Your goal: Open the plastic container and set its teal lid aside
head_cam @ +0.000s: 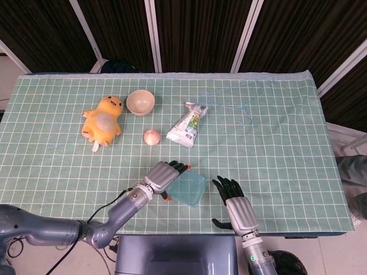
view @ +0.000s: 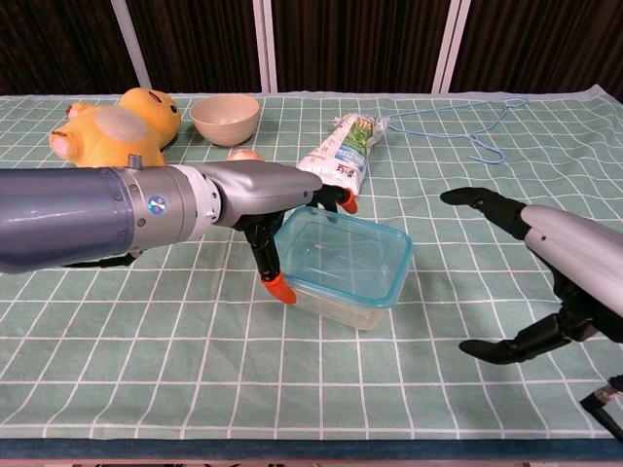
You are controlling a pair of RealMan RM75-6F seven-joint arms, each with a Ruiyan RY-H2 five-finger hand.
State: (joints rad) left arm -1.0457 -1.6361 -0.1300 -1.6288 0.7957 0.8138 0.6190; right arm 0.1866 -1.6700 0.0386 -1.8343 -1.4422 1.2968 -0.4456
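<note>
The clear plastic container point(head_cam: 186, 188) with its teal-rimmed lid point(view: 343, 253) stands near the front edge of the table, lid on. My left hand point(head_cam: 163, 176) grips its left end; in the chest view the left hand point(view: 268, 195) has orange-tipped fingers over the far side and the thumb down the near side. My right hand point(head_cam: 233, 199) hovers to the right of the container, apart from it. In the chest view the right hand point(view: 550, 268) has its fingers spread wide with nothing between them.
Further back lie a yellow duck plush point(head_cam: 103, 119), a beige bowl point(head_cam: 140, 102), a small peach point(head_cam: 151, 136), a snack bag point(head_cam: 188, 127) and a blue wire hanger point(head_cam: 246, 100). The table's front edge point(view: 311, 443) runs close below both hands.
</note>
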